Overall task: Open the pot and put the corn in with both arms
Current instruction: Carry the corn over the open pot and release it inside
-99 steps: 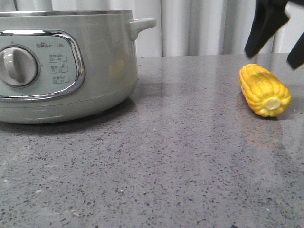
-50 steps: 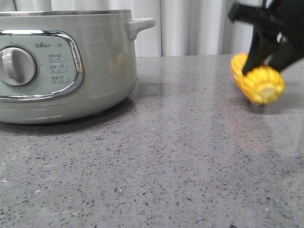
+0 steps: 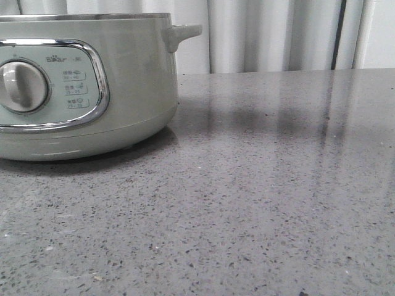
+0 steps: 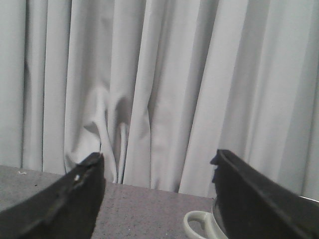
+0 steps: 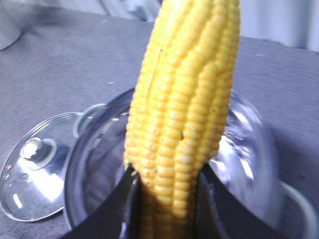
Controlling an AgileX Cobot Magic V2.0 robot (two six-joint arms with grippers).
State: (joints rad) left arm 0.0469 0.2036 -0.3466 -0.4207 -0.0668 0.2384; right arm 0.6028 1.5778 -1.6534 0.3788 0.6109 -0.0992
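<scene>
The pale grey-green pot (image 3: 123, 92) stands at the left of the front view, with its dial and chrome-framed panel facing me. In the right wrist view its open steel bowl (image 5: 94, 164) lies directly below the corn (image 5: 187, 89). My right gripper (image 5: 167, 172) is shut on the corn's lower end and holds the cob above the open pot. My left gripper (image 4: 159, 157) is open and empty, facing the curtain, with the pot's side handle (image 4: 197, 225) just below it. Neither gripper nor the corn shows in the front view.
The glass lid (image 5: 35, 169) with its pale knob lies flat on the grey speckled table (image 3: 259, 203) beside the pot. A white curtain (image 3: 271, 37) hangs behind the table's far edge.
My right gripper has shut on the corn at the right of the table and lifted it up out of the front view. The pot has not moved.
</scene>
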